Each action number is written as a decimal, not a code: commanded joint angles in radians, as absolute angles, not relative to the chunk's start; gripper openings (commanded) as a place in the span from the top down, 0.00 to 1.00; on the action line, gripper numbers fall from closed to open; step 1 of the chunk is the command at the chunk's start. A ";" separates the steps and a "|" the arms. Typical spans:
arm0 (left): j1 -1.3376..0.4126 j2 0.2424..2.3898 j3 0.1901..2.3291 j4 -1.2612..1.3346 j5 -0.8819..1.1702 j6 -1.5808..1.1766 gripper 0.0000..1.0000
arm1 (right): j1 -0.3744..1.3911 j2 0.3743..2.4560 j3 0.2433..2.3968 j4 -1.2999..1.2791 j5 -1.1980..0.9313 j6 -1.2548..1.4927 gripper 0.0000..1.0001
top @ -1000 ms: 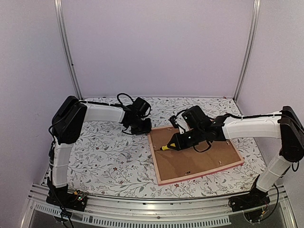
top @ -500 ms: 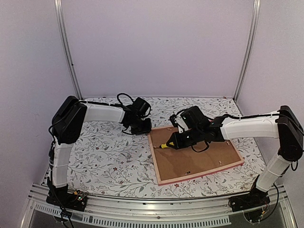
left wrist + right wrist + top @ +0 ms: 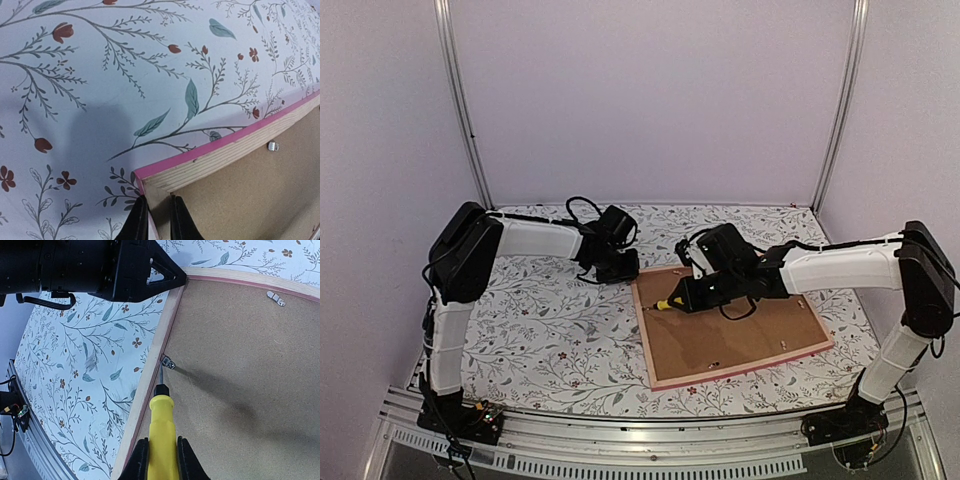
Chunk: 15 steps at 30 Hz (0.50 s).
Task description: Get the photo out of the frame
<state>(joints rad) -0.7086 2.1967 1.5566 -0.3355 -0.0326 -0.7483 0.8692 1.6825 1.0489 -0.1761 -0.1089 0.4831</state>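
Observation:
The frame (image 3: 642,335) lies face down on the table, pink border around a brown backing board (image 3: 730,335). The photo is hidden beneath the board. My left gripper (image 3: 620,268) is shut on the frame's far left corner; in the left wrist view its jaws (image 3: 155,220) pinch the wooden rim (image 3: 225,152). My right gripper (image 3: 695,295) is shut on a yellow-handled screwdriver (image 3: 162,435). The screwdriver's tip touches a metal clip (image 3: 168,361) at the board's left edge, beside the rim (image 3: 150,385).
Another metal clip (image 3: 276,298) sits near the board's far edge and also shows in the left wrist view (image 3: 272,146). A floral cloth (image 3: 550,340) covers the table. Upright metal posts (image 3: 460,110) stand at the back corners.
My right gripper has slid the screwdriver a little to the left, towards the frame's left edge. The left arm and the frame have not moved.

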 commanded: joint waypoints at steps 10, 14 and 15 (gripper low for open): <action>-0.715 2.179 1.529 -0.358 -0.008 -0.709 0.86 | 0.870 1.718 1.063 -0.213 -0.034 0.503 1.00; -0.715 2.177 1.528 -0.358 -0.008 -0.710 0.86 | 0.869 1.721 1.064 -0.212 -0.027 0.507 1.00; -0.715 2.177 1.528 -0.358 -0.008 -0.711 0.86 | 0.869 1.720 1.063 -0.212 -0.025 0.507 1.00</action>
